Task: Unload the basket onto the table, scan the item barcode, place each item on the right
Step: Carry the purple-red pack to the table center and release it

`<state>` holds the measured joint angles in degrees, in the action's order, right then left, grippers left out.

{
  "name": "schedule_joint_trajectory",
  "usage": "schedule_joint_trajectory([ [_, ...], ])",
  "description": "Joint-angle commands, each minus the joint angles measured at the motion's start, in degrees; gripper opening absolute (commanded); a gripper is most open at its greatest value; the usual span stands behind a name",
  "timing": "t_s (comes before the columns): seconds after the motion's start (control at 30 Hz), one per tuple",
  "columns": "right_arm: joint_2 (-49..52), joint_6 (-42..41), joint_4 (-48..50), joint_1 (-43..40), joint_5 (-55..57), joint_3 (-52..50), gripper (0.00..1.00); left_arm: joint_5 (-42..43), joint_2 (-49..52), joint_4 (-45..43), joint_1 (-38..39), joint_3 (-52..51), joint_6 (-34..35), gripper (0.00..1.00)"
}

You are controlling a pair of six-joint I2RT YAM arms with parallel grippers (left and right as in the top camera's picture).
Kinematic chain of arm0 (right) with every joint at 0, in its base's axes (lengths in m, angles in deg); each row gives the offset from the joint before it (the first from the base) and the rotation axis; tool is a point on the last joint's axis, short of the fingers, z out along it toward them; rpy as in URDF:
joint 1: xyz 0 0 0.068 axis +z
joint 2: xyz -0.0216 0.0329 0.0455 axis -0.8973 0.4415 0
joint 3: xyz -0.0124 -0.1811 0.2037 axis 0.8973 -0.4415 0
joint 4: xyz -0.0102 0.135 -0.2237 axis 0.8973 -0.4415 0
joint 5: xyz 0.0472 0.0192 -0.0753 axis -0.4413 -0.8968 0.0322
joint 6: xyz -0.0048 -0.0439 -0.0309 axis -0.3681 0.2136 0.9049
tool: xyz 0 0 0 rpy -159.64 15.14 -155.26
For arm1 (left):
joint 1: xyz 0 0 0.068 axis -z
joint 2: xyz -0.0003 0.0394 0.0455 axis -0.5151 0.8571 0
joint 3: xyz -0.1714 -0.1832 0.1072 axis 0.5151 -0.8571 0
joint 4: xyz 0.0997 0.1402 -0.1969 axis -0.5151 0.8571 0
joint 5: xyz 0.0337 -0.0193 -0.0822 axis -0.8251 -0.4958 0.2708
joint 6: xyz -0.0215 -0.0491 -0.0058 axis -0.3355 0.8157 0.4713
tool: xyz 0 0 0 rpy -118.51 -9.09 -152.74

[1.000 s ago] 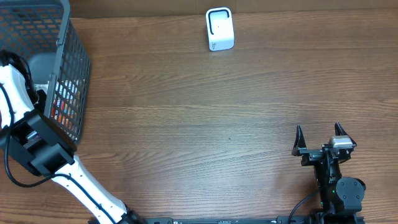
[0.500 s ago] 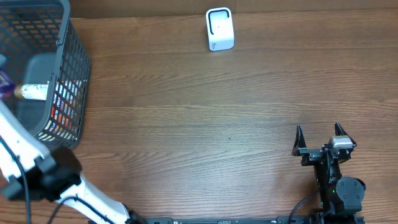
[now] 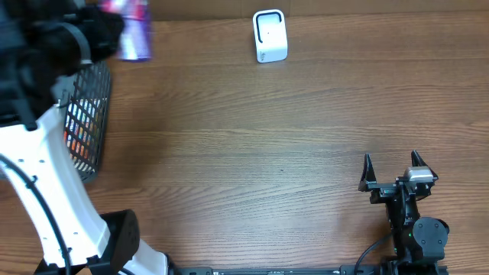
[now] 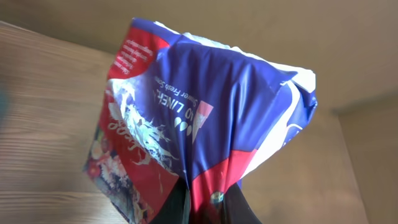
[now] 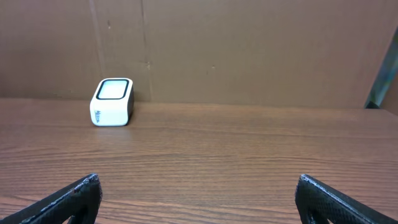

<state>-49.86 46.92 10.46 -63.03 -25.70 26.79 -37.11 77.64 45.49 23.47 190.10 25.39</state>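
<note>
table [image 3: 267,153]: wood grain | basket [image 3: 92,107]: dark mesh, far left | inside: something orange, perhaps packaging

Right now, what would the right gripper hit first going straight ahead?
Likely nothing until the back wall; the right gripper faces bare table, and the scanner sits left of its line.

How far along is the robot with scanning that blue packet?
Done: the blue packet is out of the mesh basket, pinched in the left pincer. In hand: it hangs in the air, well left of the white scanner. Left: presenting it to the scanner's window. The right pincer sits open and idle.
</note>
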Motion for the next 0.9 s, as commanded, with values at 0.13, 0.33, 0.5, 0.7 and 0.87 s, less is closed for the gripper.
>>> schedule_joint_trajectory([
  [0.13, -0.5, 0.2, 0.3, -0.3, 0.5, -0.6, 1.00, -15.7, 14.1, 10.7, 25.0, -0.3, -0.9, 0.04],
  [0.33, -0.5, 0.2, 0.3, -0.3, 0.5, -0.6, 1.00, -26.2, 34.5, 10.7, 34.9, -1.5, 6.4, 0.04],
  [0.5, -0.5, 0.2, 0.3, -0.3, 0.5, -0.6, 1.00, -26.7, 40.6, 10.7, 35.0, -1.5, 7.5, 0.04],
  [0.7, -0.5, 0.2, 0.3, -0.3, 0.5, -0.6, 1.00, -25.6, 39.6, 10.7, 34.7, -1.6, 4.2, 0.95],
  [0.87, -0.5, 0.2, 0.3, -0.3, 0.5, -0.6, 1.00, -21.6, 34.6, 10.7, 33.3, -1.6, 3.8, 1.00],
])
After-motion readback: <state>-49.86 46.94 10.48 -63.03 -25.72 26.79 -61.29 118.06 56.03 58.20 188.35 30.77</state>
